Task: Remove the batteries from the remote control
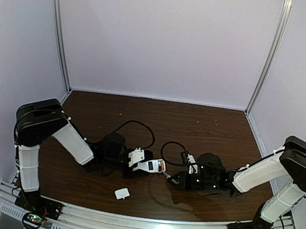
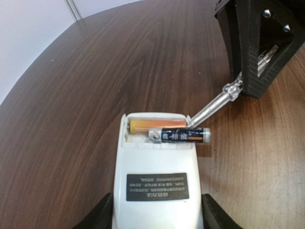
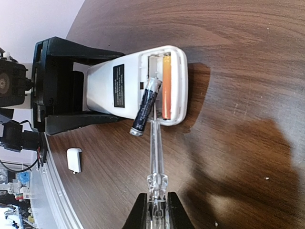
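The white remote control is held back-up above the table with its battery bay open, and my left gripper is shut on its sides, one black finger on each edge. An orange-copper battery sits in the bay. A dark battery lies skewed across the bay, one end poking over the remote's edge. My right gripper is shut on a clear-handled silver screwdriver, whose tip rests at the bay beside the dark battery. From above, the remote lies between the left gripper and the right gripper.
A small white squarish cover piece lies loose on the dark wood table near the front rail. Black cables loop behind both wrists. White walls enclose the back and sides.
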`<action>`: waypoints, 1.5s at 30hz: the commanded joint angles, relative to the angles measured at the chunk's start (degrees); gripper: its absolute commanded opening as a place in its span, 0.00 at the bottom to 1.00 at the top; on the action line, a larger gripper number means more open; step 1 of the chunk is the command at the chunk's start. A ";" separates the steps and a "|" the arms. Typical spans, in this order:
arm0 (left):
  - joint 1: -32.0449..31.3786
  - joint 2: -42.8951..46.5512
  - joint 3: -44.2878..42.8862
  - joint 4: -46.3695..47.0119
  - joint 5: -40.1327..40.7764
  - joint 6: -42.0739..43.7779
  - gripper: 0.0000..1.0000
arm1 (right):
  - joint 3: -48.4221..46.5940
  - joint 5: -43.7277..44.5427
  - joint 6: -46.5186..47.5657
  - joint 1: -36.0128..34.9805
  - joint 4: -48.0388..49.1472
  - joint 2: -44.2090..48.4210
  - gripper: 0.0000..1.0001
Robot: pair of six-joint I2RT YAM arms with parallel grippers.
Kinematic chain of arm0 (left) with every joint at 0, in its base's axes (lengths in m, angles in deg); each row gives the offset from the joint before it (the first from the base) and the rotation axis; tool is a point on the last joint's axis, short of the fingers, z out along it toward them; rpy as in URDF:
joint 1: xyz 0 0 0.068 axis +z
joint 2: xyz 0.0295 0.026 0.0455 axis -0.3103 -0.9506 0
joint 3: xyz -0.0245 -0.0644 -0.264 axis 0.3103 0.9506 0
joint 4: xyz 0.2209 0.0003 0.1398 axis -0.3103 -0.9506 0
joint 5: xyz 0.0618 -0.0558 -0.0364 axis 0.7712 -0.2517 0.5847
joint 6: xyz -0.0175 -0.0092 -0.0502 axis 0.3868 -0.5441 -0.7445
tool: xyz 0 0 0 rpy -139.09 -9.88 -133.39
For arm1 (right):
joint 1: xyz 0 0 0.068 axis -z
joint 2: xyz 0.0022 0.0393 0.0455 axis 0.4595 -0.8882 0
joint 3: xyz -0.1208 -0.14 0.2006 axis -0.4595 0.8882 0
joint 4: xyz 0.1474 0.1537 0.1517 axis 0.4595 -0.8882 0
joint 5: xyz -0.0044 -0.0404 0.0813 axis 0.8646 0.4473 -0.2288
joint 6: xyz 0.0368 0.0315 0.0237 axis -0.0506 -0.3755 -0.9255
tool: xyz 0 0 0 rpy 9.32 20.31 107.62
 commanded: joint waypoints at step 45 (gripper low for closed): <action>0.25 -0.56 -2.12 0.17 -3.31 0.87 0.00 | -18.68 16.12 5.15 -1.20 -35.56 -2.79 0.00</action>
